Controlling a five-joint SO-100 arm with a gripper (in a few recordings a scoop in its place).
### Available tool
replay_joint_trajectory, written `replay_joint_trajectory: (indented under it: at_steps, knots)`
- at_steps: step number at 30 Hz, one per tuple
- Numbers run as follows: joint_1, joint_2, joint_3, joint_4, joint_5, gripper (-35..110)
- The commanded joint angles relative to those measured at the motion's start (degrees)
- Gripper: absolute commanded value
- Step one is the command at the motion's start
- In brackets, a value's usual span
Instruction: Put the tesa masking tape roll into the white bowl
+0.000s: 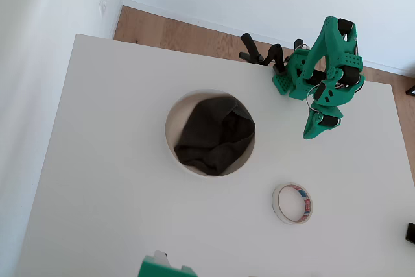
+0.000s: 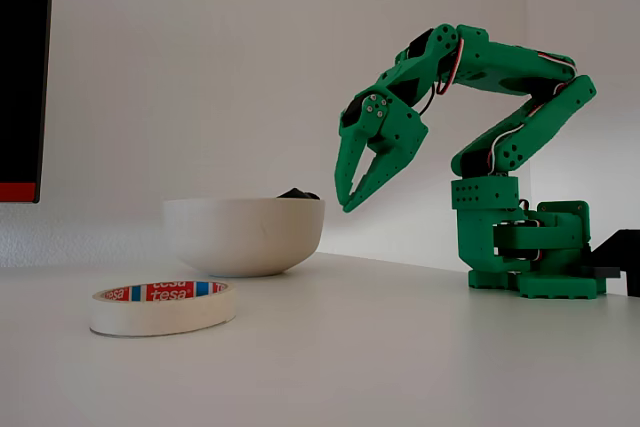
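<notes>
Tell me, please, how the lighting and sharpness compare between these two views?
Overhead view: bright, even light, faint shadows, tape roll and white bowl sharp, the table nearly washed out. Fixed view: softer side light, a shadow under the bowl, gripper crisp against the wall.

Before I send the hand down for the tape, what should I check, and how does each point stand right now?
1. Tape roll lies flat on the table, apart from everything: ok.
2. Hand is empty, its fingers parted: not ok; it is empty, but shut.
3. Hand directly over the roll: not ok; in the overhead view it hangs well short of it.
4. Bowl stands upright, apart from the roll: ok.
5. Room in the bowl: cannot tell; a dark cloth fills much of it.
</notes>
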Motion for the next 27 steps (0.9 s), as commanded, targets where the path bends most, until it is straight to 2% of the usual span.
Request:
replay_joint_trajectory:
  at_steps: [1,7,17,21,24,27]
  knots:
    - [0.9,-13.1,-14.8,-1.5,0.6,-8]
    - [1.3,-30.5,-29.4,-1.1,0.5,-8]
    - [4.6,-50.5,-39.6,-6.5,0.4,-8]
    - [5.4,-56.3,-46.7,-2.9,-0.3,-8]
    - [5.3,-58.0,-50.9,-0.4,1.1,2]
    - [4.7,-57.8,-52.4,0.4,1.2,3]
